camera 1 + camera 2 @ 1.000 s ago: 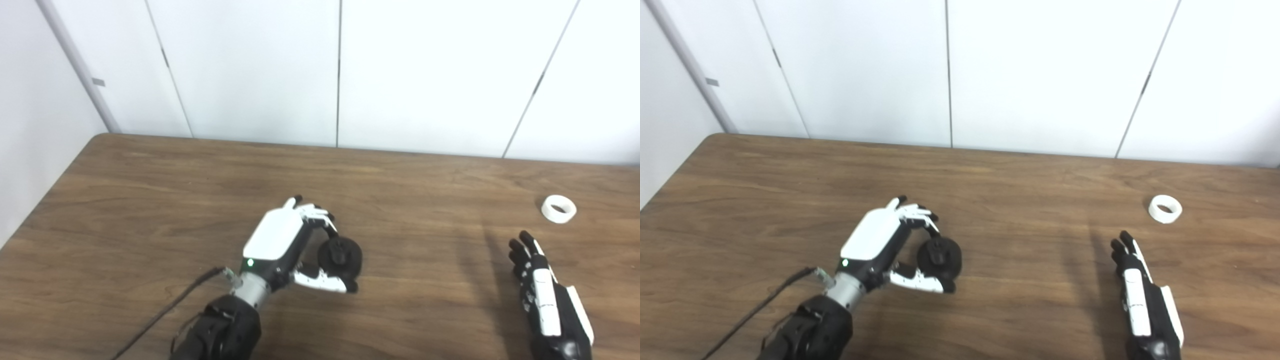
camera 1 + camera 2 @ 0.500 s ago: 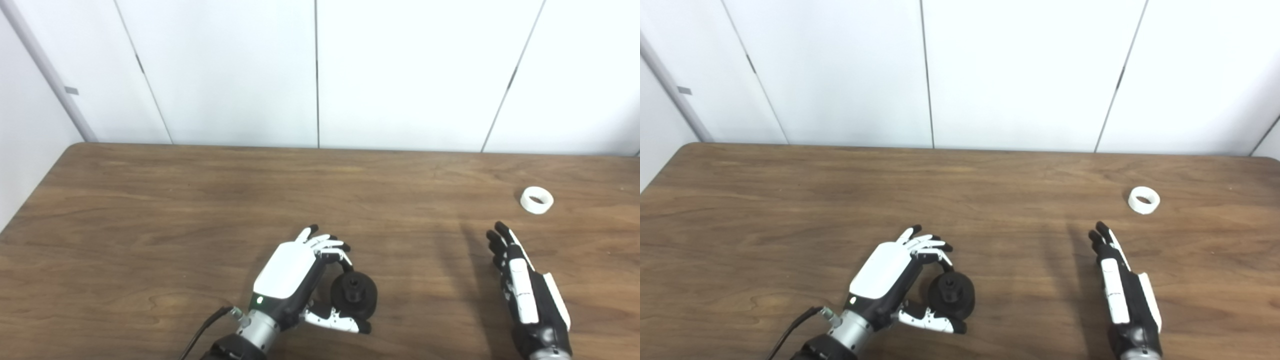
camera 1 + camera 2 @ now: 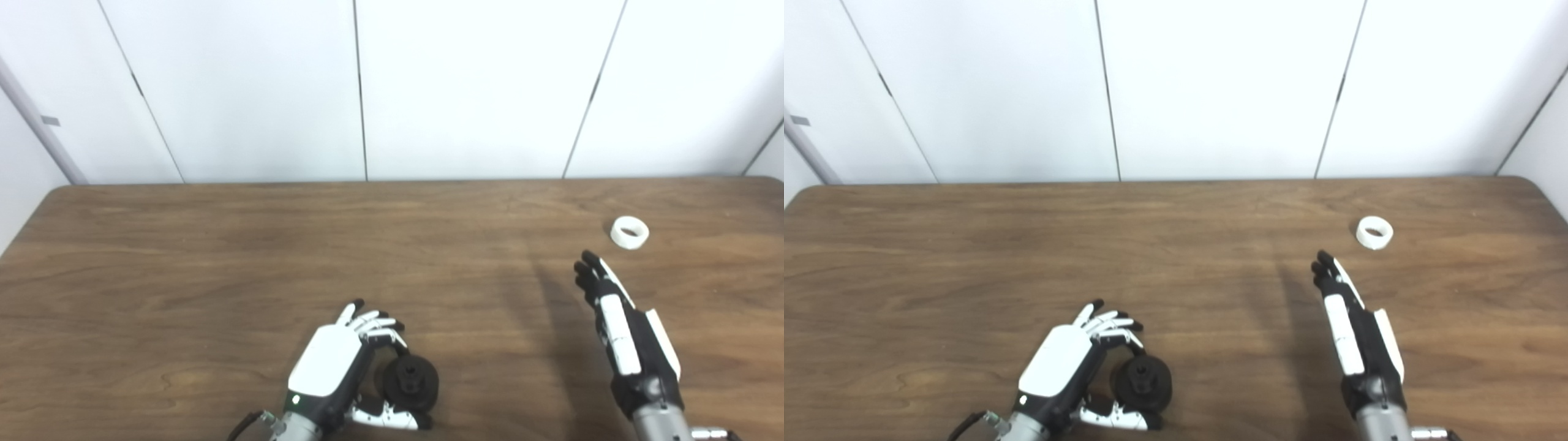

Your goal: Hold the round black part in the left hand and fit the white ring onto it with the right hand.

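Gripping the round black part (image 3: 411,383) btwn fingers and thumb, the left hand (image 3: 334,370) sits at the table's (image 3: 184,269) near edge. Right hand (image 3: 625,334) hovers w/ fingers straight, together, holding nothing. White ring (image 3: 629,232) lies on the table far right, just beyond its fingertips, not touching.

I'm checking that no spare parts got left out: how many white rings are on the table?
1. The white ring lies flat near the table's far right, just beyond the open right hand's fingertips. None looks hidden.
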`<state>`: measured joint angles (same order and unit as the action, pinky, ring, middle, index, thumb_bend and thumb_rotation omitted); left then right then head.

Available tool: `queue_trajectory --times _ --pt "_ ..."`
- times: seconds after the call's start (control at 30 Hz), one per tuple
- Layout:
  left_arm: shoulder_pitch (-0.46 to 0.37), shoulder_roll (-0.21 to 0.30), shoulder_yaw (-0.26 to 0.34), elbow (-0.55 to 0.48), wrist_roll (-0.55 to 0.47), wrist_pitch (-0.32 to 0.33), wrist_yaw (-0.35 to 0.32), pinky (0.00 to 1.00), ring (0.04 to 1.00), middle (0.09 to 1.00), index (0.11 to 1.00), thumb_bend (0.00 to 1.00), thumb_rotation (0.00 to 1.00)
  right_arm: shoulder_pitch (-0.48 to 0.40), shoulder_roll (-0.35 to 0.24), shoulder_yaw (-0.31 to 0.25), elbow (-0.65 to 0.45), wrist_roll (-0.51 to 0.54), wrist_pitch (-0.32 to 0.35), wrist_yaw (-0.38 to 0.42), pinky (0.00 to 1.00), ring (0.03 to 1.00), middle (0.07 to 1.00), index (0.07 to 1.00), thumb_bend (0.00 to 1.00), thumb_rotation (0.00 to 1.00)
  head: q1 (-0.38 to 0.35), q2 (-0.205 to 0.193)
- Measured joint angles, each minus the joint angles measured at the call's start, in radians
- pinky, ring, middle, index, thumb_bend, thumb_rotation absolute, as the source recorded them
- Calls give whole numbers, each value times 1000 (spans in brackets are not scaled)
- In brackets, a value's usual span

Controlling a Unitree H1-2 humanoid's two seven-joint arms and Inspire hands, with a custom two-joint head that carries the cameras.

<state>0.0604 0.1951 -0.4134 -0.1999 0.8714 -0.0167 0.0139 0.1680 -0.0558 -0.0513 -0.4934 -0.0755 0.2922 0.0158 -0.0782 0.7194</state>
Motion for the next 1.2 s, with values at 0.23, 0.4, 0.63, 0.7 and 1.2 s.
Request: queue_trajectory --times 0.23,0.4,0.63,0.7,1.2 --pt "2 3 2 4 -2 -2 2 991 866 791 484 523 51 -9 -5 -27 -29 -3 46 0 966 942 927 897 513 865 -25 15" --pt "2 4 3 12 -4 -5 3 996 867 788 484 523 51 -24 -17 -52 -56 -16 101 -1 900 901 920 875 507 664 -47 25" --pt "2 9 5 13 -5 -5 -1 999 869 792 484 523 51 -109 -135 -49 -63 -206 149 -7 918 922 898 831 615 347 -84 38" --pt "2 10 8 13 -13 -6 -5 1000 870 792 484 523 50 -149 -154 -51 -62 -239 167 -6 927 917 893 824 671 345 -106 43" --pt "3 49 48 11 -57 -50 -34 954 839 773 484 522 49 -347 -322 -41 157 -492 179 74 838 905 904 765 802 288 -308 43"
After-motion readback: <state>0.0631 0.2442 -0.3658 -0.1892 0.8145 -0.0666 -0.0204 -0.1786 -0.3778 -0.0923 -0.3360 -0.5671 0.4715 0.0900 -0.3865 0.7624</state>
